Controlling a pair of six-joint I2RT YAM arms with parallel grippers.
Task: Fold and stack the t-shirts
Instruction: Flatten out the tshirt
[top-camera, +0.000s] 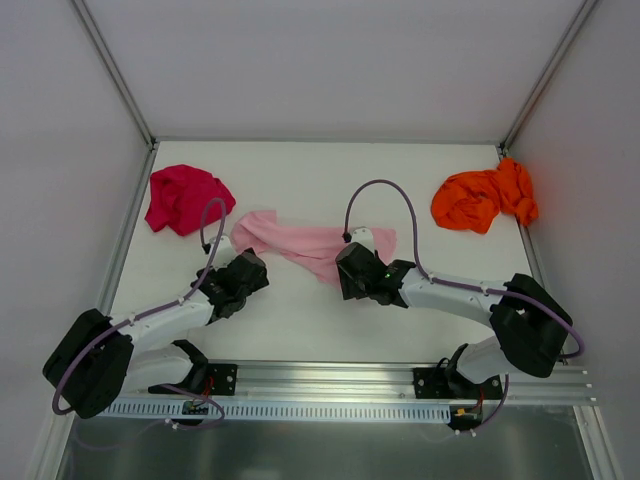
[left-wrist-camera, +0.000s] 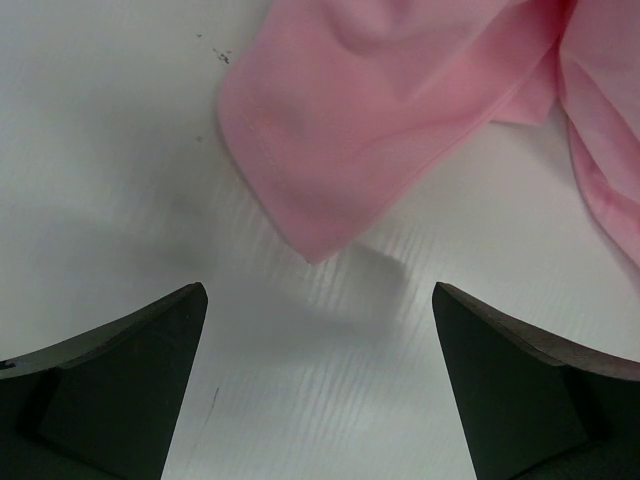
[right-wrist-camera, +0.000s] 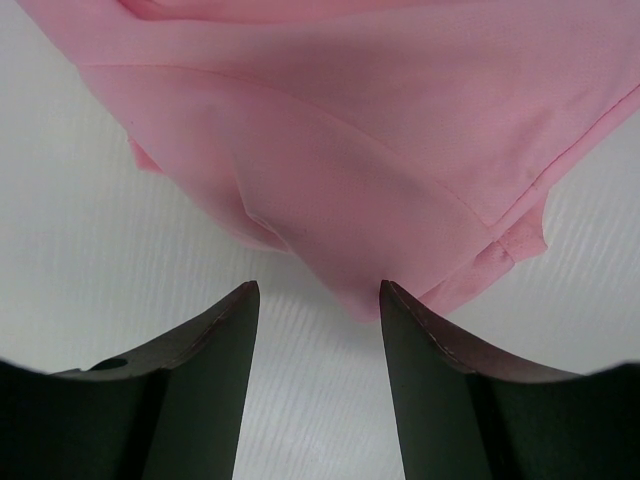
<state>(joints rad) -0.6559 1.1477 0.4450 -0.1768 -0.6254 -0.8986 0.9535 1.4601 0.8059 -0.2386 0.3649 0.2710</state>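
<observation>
Pink t-shirt (top-camera: 310, 245) lies crumpled, unfolded; L fingers (left-wrist-camera: 130, 380) spread wide, R fingers (right-wrist-camera: 200, 390) spread narrower at its edge.

No readable text, labels or nos. on anything.

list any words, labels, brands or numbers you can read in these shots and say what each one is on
No text can be read in any view.
The pink t-shirt, magenta-red t-shirt and orange t-shirt show plain cloth only, with no print or tag lettering in view.
The slotted rail at the near edge: any marking on it is too small to tell.
</observation>
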